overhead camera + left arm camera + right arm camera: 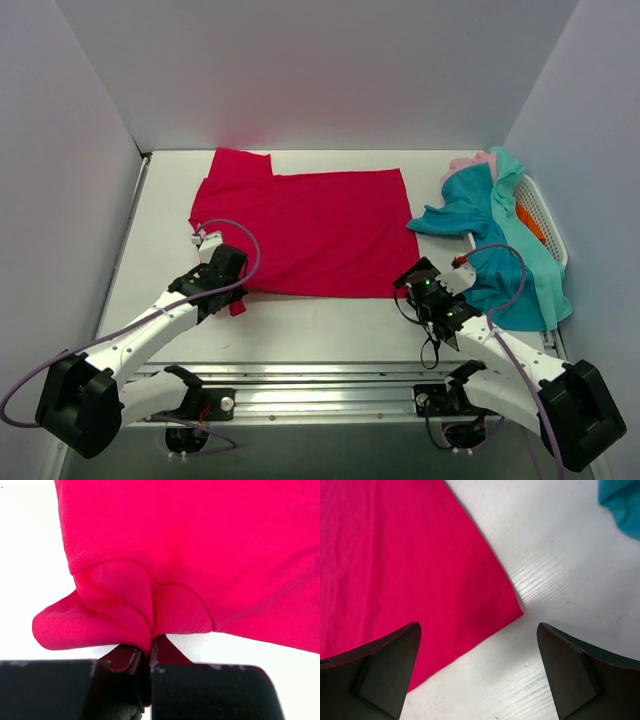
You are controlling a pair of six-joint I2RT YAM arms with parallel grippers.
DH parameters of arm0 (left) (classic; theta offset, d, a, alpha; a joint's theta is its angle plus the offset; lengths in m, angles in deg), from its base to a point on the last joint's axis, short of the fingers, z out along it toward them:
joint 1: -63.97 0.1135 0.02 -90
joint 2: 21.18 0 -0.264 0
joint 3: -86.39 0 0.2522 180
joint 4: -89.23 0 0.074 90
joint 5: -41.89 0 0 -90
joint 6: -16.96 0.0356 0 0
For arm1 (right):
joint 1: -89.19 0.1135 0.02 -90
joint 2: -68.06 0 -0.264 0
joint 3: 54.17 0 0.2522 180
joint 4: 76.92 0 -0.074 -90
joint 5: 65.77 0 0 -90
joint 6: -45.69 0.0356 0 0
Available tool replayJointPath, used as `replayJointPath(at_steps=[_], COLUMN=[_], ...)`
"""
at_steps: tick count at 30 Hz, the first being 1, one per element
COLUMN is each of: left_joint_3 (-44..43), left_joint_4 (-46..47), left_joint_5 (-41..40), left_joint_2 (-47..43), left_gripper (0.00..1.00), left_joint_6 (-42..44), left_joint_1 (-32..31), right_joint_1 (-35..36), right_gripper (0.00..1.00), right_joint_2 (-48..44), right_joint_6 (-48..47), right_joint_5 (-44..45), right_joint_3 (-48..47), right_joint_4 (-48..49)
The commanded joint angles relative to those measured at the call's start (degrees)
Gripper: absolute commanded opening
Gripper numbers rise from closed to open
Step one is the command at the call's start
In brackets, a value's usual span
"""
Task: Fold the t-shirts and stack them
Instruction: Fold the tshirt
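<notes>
Red t-shirt (310,235): crimson, plain, spread flat on bench (330,320), middle. One short sleeve sticks out at far left. Near-right corner lies flat, hem stitching visible. Near-left corner bunched into soft fold, pinched in left pincer (150,655).

Teal t-shirts (490,230): crumpled heap at right, draped over white basket (545,215), one edge close to red shirt; count unclear.

Pink t-shirt (470,162): pale, only small part shows at far end of heap.

A robot lab booth: white walls (320,70) box in a table (320,325), arms (150,335) bolted to a rail (330,385) at its near edge.
</notes>
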Motion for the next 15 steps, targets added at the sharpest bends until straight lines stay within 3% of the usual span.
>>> replayJointPath(at_steps=[1,12,15], left_joint_3=[0.83,1.36,1.62], left_joint_4=[3.29,4.88,5.05], left_joint_5=[3.32,6.49,6.67], left_joint_2=[-1.62,-1.54,-2.15], left_gripper=[0.02,0.02,0.02], left_joint_6=[3.61,5.29,5.37], left_joint_1=[2.79,5.42,5.69], right_joint_1=[-0.27,-0.27,-0.27], right_gripper=[0.96,0.84,0.62], right_joint_2=[3.41,14.67,14.50], right_joint_6=[1.61,1.17,0.90], right_joint_5=[-2.91,-6.25,-6.52], right_joint_3=[0.61,-0.88,-0.79], right_joint_4=[4.73,11.95,12.66])
